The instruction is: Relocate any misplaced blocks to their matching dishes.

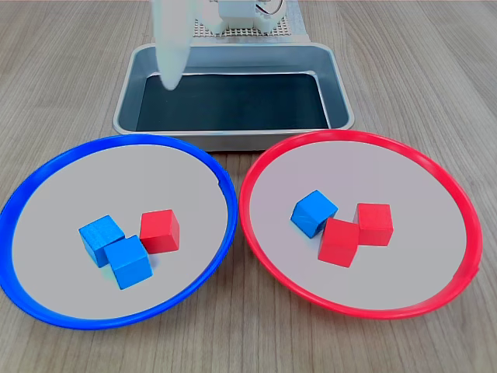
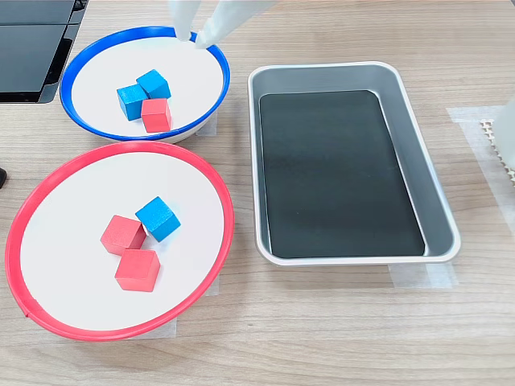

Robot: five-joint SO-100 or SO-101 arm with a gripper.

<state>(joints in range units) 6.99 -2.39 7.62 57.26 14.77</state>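
Blue-rimmed dish (image 1: 220,177): two blue cubes and the misplaced red cube (image 1: 160,231). Red-rimmed dish (image 1: 256,167): two red cubes and the misplaced blue cube (image 1: 314,212). The hand (image 2: 196,35), fingers slightly apart and empty, hovers above the blue-rimmed dish's far rim in the second exterior view.

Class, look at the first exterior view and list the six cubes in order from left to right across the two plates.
Blue cube → blue cube → red cube, all in the blue-rimmed plate; then blue cube → red cube → red cube, all in the red-rimmed plate.
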